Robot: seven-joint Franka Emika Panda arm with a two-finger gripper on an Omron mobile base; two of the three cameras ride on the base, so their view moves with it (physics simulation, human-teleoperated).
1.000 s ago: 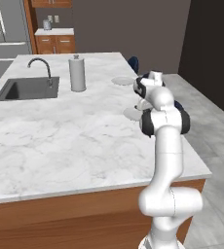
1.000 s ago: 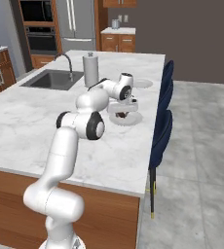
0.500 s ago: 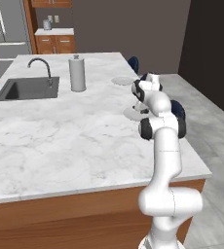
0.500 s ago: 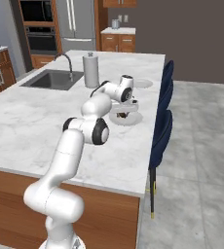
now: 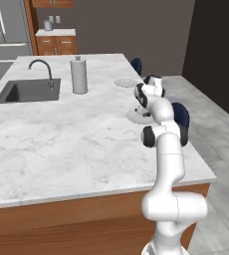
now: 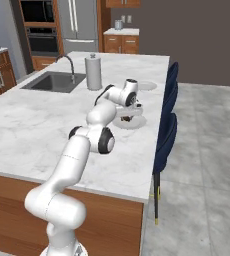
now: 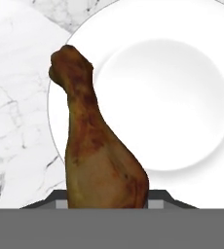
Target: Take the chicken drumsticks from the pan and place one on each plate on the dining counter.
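Note:
My gripper (image 7: 106, 199) is shut on the thick end of a golden-brown chicken drumstick (image 7: 94, 151), whose bony end points away from the hand. The drumstick hangs over the left rim of the near plate (image 7: 182, 97), a round white plate on the dining counter (image 7: 16, 97). In the base views my gripper (image 5: 145, 108) (image 6: 129, 113) points down over this near plate (image 5: 134, 117) (image 6: 135, 123), close to the counter's right edge. The drumstick (image 6: 126, 119) shows as a dark spot just above it. A second plate (image 5: 125, 82) (image 6: 148, 86) lies farther back. The pan is out of view.
A paper towel roll (image 5: 79, 75) stands upright between the plates and the sink, and a dark inset sink (image 5: 29, 91) with a faucet lies at the left. Blue chairs (image 6: 166, 135) line the counter's right side. Wide bare marble stretches in front of the sink.
The hand has stayed over the near plate with the drumstick in it. The elbow has shifted slightly lower and toward the base.

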